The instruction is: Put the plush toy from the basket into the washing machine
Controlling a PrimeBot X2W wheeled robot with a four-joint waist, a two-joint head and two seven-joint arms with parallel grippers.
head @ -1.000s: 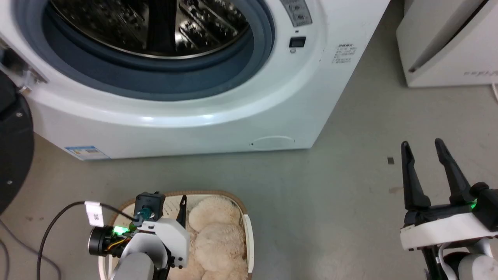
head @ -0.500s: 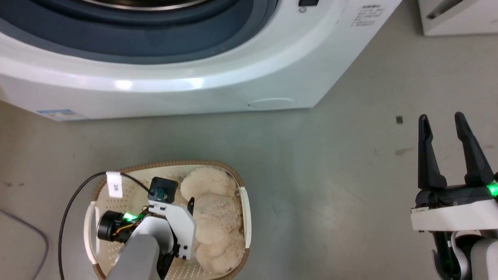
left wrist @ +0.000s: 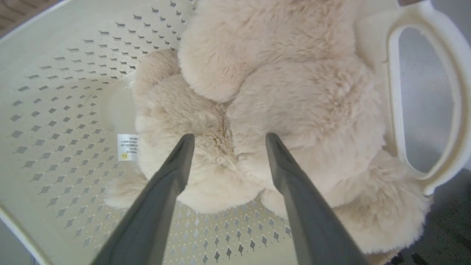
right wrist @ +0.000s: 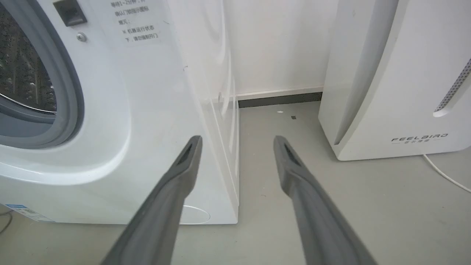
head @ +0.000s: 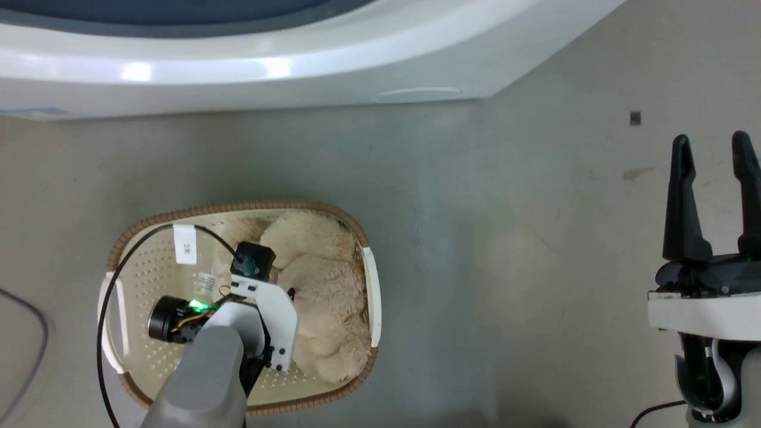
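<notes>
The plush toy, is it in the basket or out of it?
In the basket: the plush toy lies on its perforated floor, open left hand over it.

The floor [head: 505, 238] is grey and smooth. It has a small dark square [head: 635, 117] and a brown smudge [head: 637, 173] on it. The wall [right wrist: 276, 44] is white, with a dark strip [right wrist: 279, 99] along its bottom. A big white box [right wrist: 397, 81] stands by the wall. A white cord [right wrist: 447, 178] lies on the floor beside it

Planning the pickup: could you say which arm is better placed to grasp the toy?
Left: the left gripper, open, hangs over the plush toy in the basket; the right gripper is far aside.
</notes>
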